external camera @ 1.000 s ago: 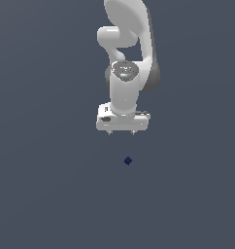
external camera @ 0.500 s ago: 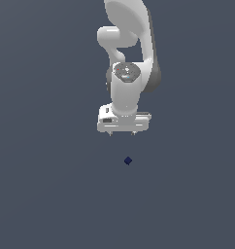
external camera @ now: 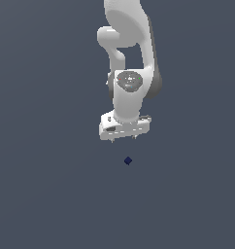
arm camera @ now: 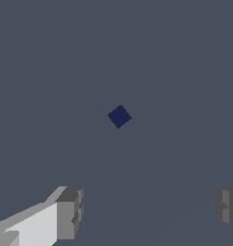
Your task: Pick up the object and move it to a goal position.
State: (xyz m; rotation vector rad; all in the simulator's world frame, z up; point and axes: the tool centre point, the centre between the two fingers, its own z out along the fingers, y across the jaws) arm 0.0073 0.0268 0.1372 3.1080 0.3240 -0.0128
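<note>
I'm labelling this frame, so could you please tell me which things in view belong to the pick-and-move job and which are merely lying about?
Belongs to the job:
- navy cube, lying free
- gripper, fingers spread wide, holding nothing

Just there:
- grey floor; no other loose objects visible

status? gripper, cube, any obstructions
Gripper open, holding nothing. Navy-blue cube on the floor, apart from the fingers. Nothing visible in the way.
</note>
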